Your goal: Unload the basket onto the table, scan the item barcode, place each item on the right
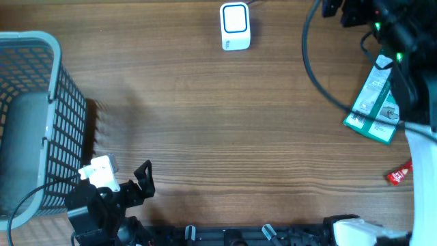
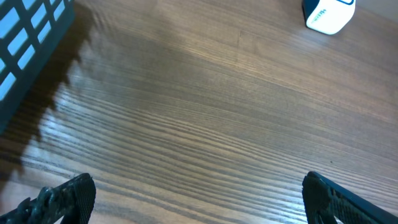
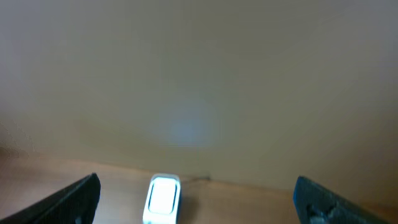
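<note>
We are at the very start: nothing is picked up yet. The left fingers (image 2: 67,200) are spread wide over bare counter (image 1: 225,123) beside the basket (image 1: 53,82), and they hold nothing. The right fingers (image 3: 74,198) are spread just as wide and empty, looking level across at the scanner (image 1: 235,26), which stands at the far edge. The item we take to be meant, a flat green-and-white packet (image 1: 372,109), lies on the counter at the right, partly under the right arm, well apart from the scanner. A small red sachet (image 1: 399,175) lies nearer us.

Next, we judge, the right arm must tip down and pinch the packet by an edge, since it lies flat. Then it can carry the barcode side towards the scanner's window.
</note>
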`<action>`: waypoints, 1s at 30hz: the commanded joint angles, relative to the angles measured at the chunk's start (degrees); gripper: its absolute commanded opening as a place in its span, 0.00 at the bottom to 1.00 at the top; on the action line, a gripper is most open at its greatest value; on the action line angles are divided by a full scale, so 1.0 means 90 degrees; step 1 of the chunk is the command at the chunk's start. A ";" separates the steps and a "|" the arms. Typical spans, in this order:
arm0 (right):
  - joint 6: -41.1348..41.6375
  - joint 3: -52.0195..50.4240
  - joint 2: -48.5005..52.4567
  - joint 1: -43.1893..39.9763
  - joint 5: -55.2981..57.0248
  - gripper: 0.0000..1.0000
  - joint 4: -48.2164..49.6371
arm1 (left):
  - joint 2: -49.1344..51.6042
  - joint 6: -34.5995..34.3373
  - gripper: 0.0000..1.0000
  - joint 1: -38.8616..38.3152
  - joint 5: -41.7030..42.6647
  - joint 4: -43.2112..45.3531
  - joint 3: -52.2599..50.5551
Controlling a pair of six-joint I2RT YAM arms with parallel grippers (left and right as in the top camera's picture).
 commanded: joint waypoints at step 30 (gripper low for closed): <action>-0.0041 -0.9964 -0.8837 -0.0670 0.0493 1.00 0.3684 | -0.0034 -0.0066 1.00 0.0041 -0.0036 0.0017 -0.0005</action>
